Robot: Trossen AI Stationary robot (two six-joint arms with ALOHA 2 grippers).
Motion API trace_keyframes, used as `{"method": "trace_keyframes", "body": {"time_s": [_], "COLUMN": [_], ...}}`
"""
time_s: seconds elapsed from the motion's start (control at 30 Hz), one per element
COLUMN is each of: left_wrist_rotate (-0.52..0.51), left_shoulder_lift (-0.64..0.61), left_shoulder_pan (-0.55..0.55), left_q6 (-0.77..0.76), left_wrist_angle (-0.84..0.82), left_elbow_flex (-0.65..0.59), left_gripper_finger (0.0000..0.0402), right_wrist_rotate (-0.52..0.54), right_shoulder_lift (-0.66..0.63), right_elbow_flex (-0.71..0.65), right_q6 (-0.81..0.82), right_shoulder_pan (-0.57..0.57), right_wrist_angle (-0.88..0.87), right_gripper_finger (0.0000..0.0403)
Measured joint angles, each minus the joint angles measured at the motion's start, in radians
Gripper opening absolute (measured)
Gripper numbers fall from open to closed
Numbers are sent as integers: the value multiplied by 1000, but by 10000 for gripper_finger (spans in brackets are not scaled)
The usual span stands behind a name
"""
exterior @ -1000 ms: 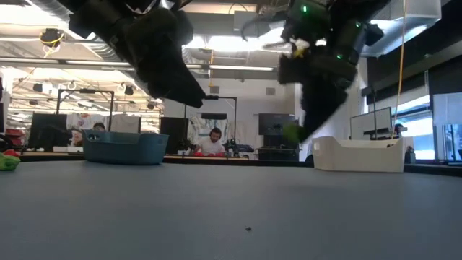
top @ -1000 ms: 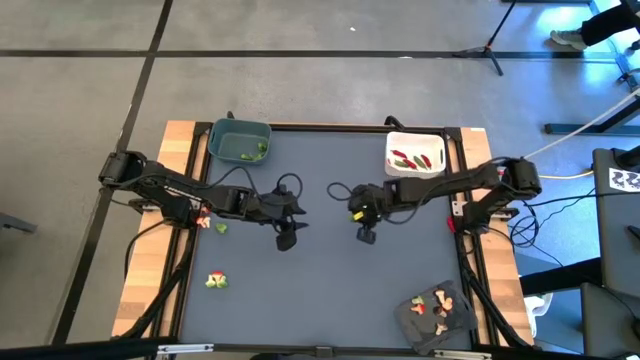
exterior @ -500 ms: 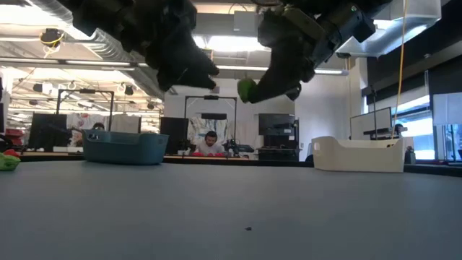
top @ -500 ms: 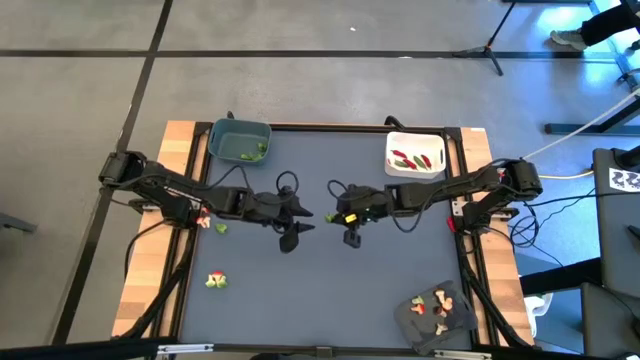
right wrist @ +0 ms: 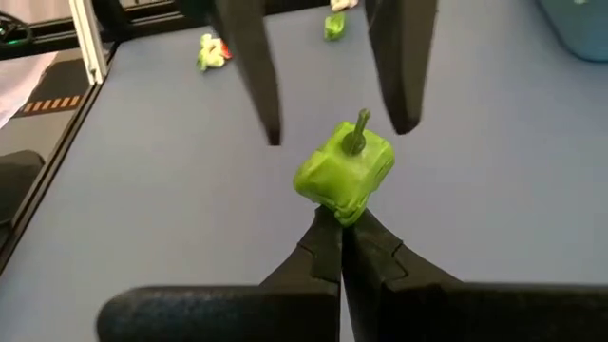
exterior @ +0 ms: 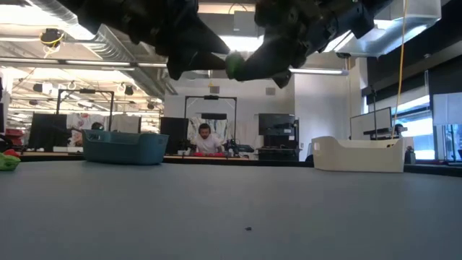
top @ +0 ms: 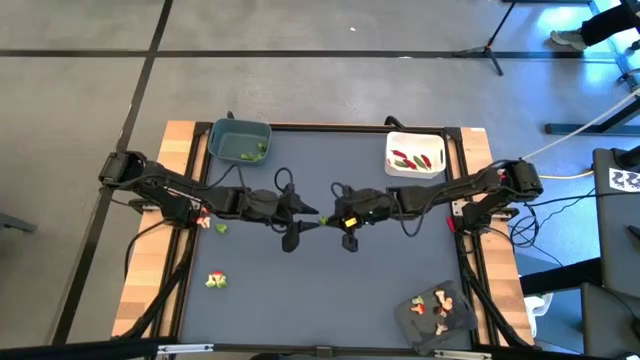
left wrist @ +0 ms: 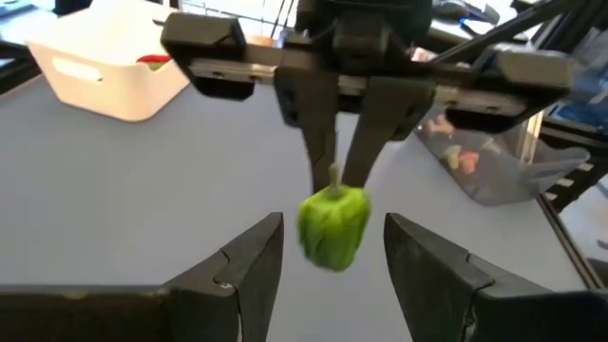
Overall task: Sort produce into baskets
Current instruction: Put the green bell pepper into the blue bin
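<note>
Above the middle of the table, the right gripper [right wrist: 344,223] pinches a green pepper [right wrist: 344,172], held between the spread fingers of the left gripper [left wrist: 332,249]. Well apart sit the blue tub [top: 240,139], white tub [top: 415,154] and dark tray [top: 436,315].

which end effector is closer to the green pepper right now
Right. The right end effector is shut on the green pepper, pinching its underside above mid-table. The left end effector is open, its fingers either side of the pepper without touching it.
</note>
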Motion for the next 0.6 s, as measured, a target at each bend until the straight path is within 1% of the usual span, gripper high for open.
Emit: {"method": "trace_keyframes", "body": {"time_s": [0.2, 0.43, 0.53, 0.6], "left_wrist_rotate": [18, 19, 33, 55], "left_shoulder_lift": [0, 0, 0, 0], "left_shoulder_pan": [0, 0, -1, -1], "left_q6": [1, 21, 24, 32], "left_wrist_angle": [14, 18, 28, 32], "left_elbow_flex": [0, 0, 0, 0], "left_gripper_finger": [180, 178, 159, 136], "right_wrist_rotate": [0, 0, 0, 0], "right_shoulder_lift": [0, 0, 0, 0], "right_elbow_flex": [0, 0, 0, 0], "right_q6": [-1, -1, 1, 8], "right_shoulder_pan": [13, 13, 13, 13], "right_wrist_angle": [52, 61, 82, 96], "right_gripper_finger": [1, 1, 1, 1]}}
